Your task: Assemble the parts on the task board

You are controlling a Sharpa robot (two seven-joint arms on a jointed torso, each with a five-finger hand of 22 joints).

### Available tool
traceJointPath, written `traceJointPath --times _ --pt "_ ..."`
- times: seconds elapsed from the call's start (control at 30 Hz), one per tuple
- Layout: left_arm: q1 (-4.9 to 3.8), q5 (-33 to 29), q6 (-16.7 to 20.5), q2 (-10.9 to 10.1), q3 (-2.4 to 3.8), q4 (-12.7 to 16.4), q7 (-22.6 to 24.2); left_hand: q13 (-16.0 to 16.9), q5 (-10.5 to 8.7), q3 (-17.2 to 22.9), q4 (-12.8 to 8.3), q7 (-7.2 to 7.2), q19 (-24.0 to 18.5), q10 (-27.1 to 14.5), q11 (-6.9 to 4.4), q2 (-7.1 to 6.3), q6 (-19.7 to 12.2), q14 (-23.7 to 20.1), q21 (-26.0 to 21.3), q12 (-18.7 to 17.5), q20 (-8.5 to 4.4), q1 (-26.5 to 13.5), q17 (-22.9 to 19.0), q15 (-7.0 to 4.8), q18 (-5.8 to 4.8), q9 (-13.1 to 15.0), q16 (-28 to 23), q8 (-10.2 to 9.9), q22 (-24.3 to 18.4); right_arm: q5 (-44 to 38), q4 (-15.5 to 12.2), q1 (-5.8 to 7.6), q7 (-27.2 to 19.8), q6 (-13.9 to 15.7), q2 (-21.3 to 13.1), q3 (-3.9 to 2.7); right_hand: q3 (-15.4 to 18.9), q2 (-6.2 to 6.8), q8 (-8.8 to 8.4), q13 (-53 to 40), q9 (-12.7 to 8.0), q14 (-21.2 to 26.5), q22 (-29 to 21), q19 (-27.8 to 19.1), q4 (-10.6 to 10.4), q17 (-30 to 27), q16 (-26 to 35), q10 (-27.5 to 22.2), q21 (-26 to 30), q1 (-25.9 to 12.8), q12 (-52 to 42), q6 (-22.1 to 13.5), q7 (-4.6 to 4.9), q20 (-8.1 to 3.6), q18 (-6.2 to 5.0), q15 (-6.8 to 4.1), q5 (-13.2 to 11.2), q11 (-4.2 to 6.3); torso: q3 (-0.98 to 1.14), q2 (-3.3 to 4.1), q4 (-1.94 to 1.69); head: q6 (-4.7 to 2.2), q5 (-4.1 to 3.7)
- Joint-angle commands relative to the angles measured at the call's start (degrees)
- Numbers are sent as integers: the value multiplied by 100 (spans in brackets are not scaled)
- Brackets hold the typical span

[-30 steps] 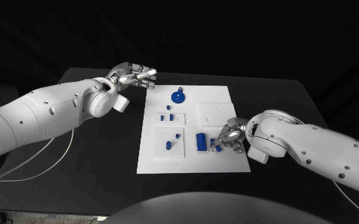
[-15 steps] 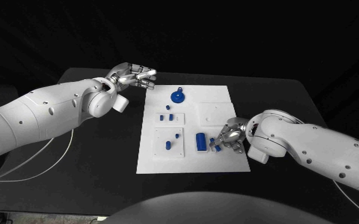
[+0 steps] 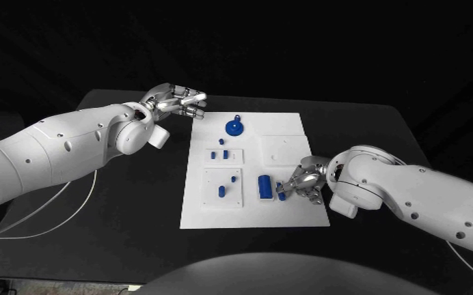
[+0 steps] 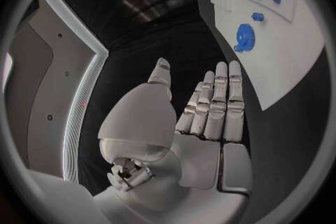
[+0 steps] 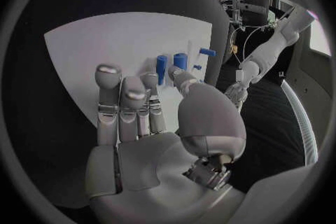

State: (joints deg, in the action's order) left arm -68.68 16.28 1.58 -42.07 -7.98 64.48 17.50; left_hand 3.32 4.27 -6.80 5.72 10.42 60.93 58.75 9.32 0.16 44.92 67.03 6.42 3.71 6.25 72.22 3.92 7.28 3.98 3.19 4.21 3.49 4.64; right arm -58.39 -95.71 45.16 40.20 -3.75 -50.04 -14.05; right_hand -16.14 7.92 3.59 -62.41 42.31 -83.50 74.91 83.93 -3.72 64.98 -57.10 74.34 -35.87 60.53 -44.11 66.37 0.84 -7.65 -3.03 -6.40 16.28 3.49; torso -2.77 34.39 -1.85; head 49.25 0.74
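**Right hand at the small blue pieces on the board's near right; left hand idle off the far left corner**

The left hand (image 3: 176, 102) hovers over the black table (image 3: 118, 199) just off the far left corner of the task board (image 3: 296, 218), fingers loosely apart and grasping nothing; its wrist view shows the fingers (image 4: 220, 103) straight, side by side, over bare table.

On the board, left to right: two little blue parts (image 3: 227, 184) stand on the near left white plate, two more (image 3: 220, 153) on the small plate beyond them. The blue gear-shaped part (image 3: 234, 128) sits toward the far edge, its short stem pointing away from the robot. The blue cylinder (image 3: 265, 186) lies with its long axis running near to far.

Just right of the cylinder, the right hand (image 3: 307, 181) reaches in from the board's right side, fingertips at a small blue peg (image 3: 281, 192). Whether it actually pinches the peg cannot be told; in its wrist view the thumb hides the contact beside the upright blue pieces (image 5: 171, 64).
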Motion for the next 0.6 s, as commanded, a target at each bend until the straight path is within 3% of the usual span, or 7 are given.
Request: traceJointPath --times 0.03,0.33,0.43,0.6 --pt "6 26 -124 18 0 -16 -16 7 31 -15 -54 -6 -16 -36 -10 74 -30 -42 -23 4 27 5 9 3 11 -7 -5 -34 -2 -74 -52 -6 78 -62 -24 1 22 54 9 12 13 -13 386 295 -40 -15 33 1 33 -21 0 36 13 25 -49 23 -92 -39 -2 5 -4 -17 -14" --pt "7 44 -125 24 -2 -26 -24 7 34 -27 -71 -7 -17 -35 -9 82 -29 -43 -24 5 27 7 9 3 10 -7 -5 -34 -2 -107 -97 -7 84 -126 -49 1 41 65 9 16 23 -15 386 296 -88 -19 36 -1 38 0 0 40 14 29 -50 25 -178 -41 -4 6 -4 -11 -9" --pt "7 47 -124 20 -2 -24 -25 7 34 -27 -71 -7 -17 -35 -9 82 -29 -43 -24 5 27 7 9 3 10 -7 -5 -34 -2 -110 -110 -7 82 -172 -65 1 50 72 10 18 29 -15 386 295 -17 -19 36 0 42 74 -1 53 11 28 -48 23 -241 -39 -2 4 -5 -2 -8" --pt "7 51 -122 12 -3 -20 -28 7 34 -27 -71 -7 -17 -35 -9 82 -29 -43 -24 5 27 7 9 3 10 -7 -5 -34 -2 -112 -137 -7 51 -314 -108 0 352 54 9 31 31 -12 388 292 79 -15 34 -8 55 170 11 65 17 31 -45 28 -245 -44 0 2 -4 -4 -7"
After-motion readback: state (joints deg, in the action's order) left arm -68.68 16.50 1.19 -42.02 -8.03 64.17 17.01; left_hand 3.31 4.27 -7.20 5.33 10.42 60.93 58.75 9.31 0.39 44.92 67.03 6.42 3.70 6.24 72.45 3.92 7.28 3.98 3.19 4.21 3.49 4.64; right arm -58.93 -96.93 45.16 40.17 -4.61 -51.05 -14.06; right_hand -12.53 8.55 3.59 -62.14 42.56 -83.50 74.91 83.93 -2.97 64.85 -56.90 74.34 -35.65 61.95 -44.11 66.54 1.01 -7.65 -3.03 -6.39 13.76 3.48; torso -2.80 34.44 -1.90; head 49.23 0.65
